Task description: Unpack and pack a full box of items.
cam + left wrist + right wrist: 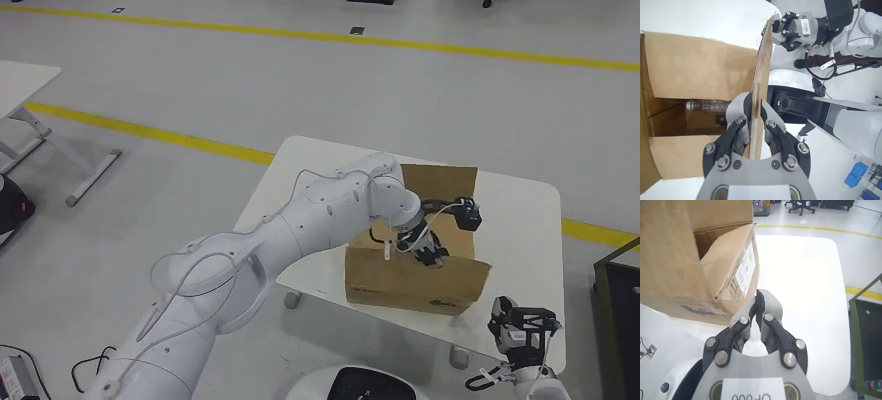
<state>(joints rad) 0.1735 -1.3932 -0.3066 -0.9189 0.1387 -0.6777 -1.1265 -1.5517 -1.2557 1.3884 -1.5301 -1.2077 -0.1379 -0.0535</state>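
Note:
An open cardboard box [415, 282] stands on the white table [520, 215]. My left gripper [755, 108] is shut on the edge of the box's upright near flap [763, 62]; from above, the left gripper [430, 252] is over the box's front wall. Inside the box lies a clear plastic bottle [710, 106] with a white cap, with a small dark item [721, 121] beside it. My right gripper [757, 306] is shut with nothing in it, hovering by the box's [696, 256] front right corner. The right gripper [522, 335] sits at the table's near right corner.
A dark green frame cart [865, 332] stands just off the table's right side [618, 290]. The table surface to the right of the box is bare. Another white table [20, 80] stands far left across the floor.

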